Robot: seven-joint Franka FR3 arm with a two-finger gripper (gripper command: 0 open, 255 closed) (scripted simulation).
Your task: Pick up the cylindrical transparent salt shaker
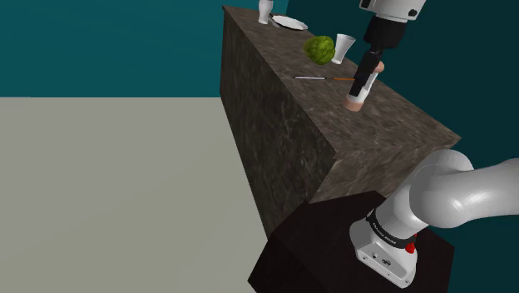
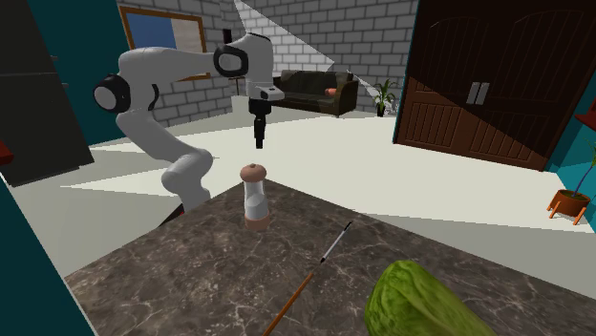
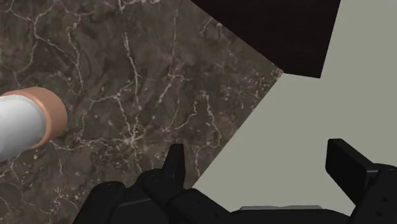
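The salt shaker [image 2: 253, 196] stands upright on the dark marble counter [image 2: 172, 277]. It has a whitish body, a copper-pink cap and a copper-pink base. In the shoulder view my black gripper [image 1: 360, 88] overlaps the shaker [image 1: 356, 101]. The second exterior view puts the gripper [image 2: 259, 144] higher than the shaker and beyond it, toward the arm's side of the counter. In the wrist view the fingers [image 3: 175, 162] stand wide apart with nothing between them. There the shaker [image 3: 25, 121] lies well off to one side of the gripper [image 3: 261, 162], which hangs over the counter's corner.
A green lettuce [image 1: 318, 48], a white cup [image 1: 343, 46] and a thin paintbrush lie farther along the counter. A plate [image 1: 287, 22] and a white goblet [image 1: 265, 10] stand at its far end. The dark stand [image 1: 333, 250] is below the near corner.
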